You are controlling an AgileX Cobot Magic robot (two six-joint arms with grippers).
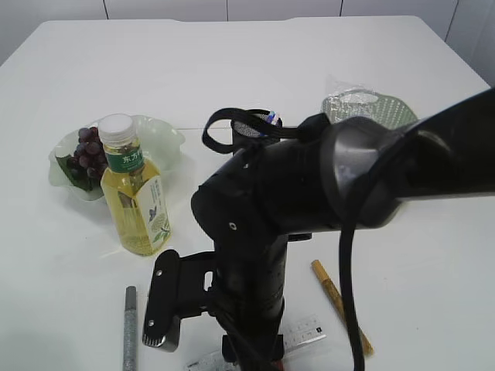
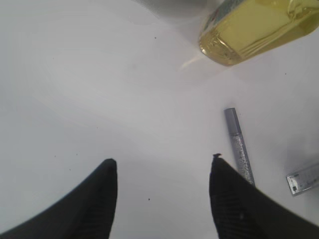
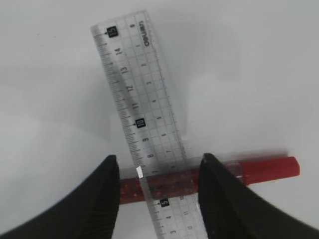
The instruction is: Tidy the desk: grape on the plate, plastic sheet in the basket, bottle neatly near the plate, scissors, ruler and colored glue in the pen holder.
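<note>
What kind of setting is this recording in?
Probably a staged desk-tidying setup on a plain white table: stationery such as a clear ruler lies loose beside a tea bottle and a plate of grapes.

A clear ruler (image 3: 144, 119) lay across a red glue stick (image 3: 249, 169). Grapes (image 1: 87, 154) sat on the plate (image 1: 162, 139), with the upright bottle (image 1: 135, 193) just beside it.

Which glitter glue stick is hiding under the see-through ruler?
The red glitter glue stick: the clear plastic ruler lies across it. The silver one and the gold one lie uncovered.
</note>
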